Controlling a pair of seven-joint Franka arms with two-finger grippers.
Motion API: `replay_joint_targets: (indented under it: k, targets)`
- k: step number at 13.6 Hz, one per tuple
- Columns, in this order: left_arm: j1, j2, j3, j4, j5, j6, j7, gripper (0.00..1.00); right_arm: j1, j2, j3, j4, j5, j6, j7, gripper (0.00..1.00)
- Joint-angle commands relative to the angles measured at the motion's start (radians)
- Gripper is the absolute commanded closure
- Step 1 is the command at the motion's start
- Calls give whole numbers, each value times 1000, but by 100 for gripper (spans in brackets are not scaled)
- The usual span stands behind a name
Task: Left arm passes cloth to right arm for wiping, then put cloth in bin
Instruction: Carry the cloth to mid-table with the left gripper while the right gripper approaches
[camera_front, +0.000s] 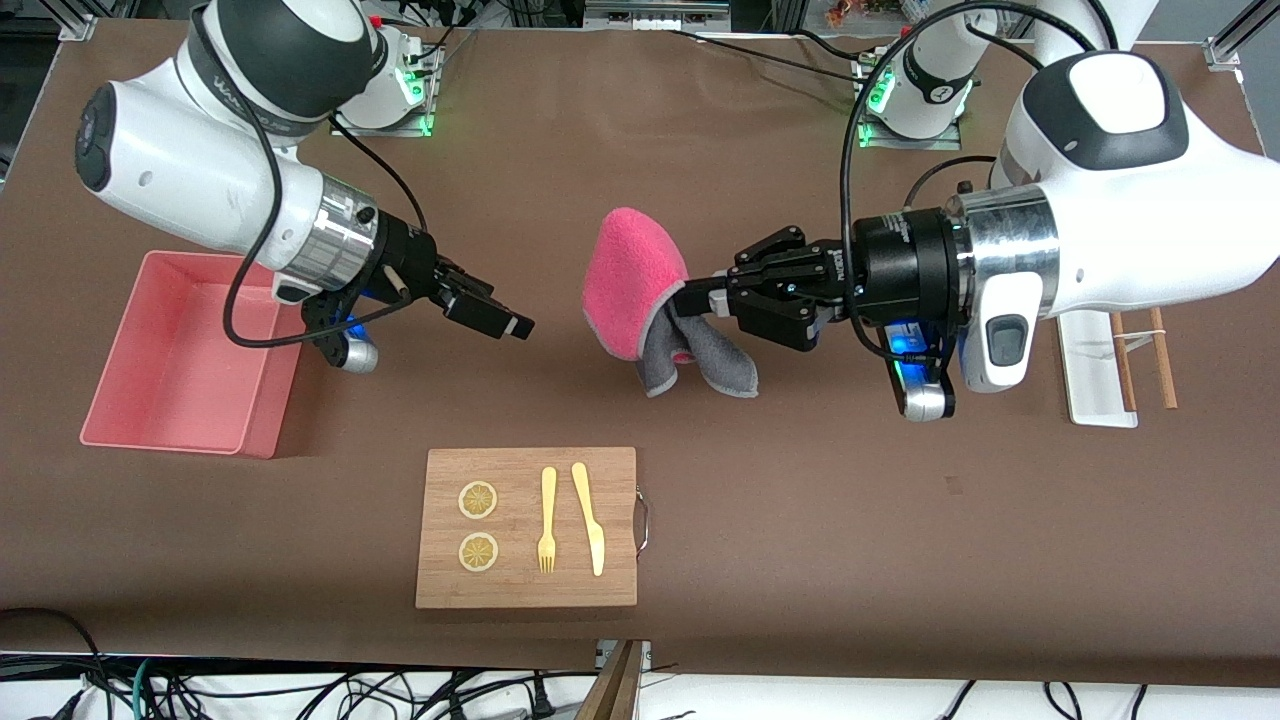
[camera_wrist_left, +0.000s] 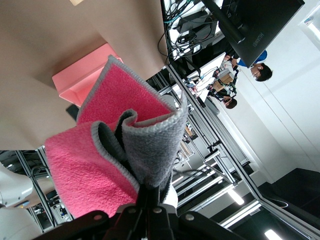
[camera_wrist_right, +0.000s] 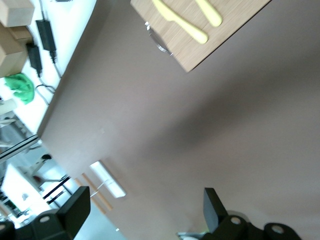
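The left arm's black two-finger gripper is pinched tight on a small, soft folded cloth, bright pink on one face and dark grey on the other, and holds it in the air over the middle of the brown table, with the light wooden cutting board on the table at about seven o'clock from it. The pinch sits at the cloth's three o'clock edge; the pink fold stands up toward the right arm's end while two grey flaps droop toward five o'clock. In the left wrist view the cloth bunches around the closed fingers, so it looks light, limp and fleecy: not fragile or slippery, but apt to sag and fold wherever it is unsupported. The right arm's black gripper hovers with fingers spread, at nine o'clock from the cloth and apart from it. A good hold is probably the free pink edge, taken deep. The salmon-pink rectangular plastic bin waits toward the right arm's end.
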Motion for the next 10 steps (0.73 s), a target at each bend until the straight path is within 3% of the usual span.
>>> replay_joint_targets:
  k: [1,3,10]
  targets:
    - [-12,12,9,-26,42,-5,77,100,0,-46,1,-5,56,-14,18,0]
    - [-47,18,6,-36,161,-3,83,100,0,-66,4,-5,73,-12,23,0]
    - [-108,80,6,-37,287,6,83,100,26,1,19,-6,73,67,34,0]
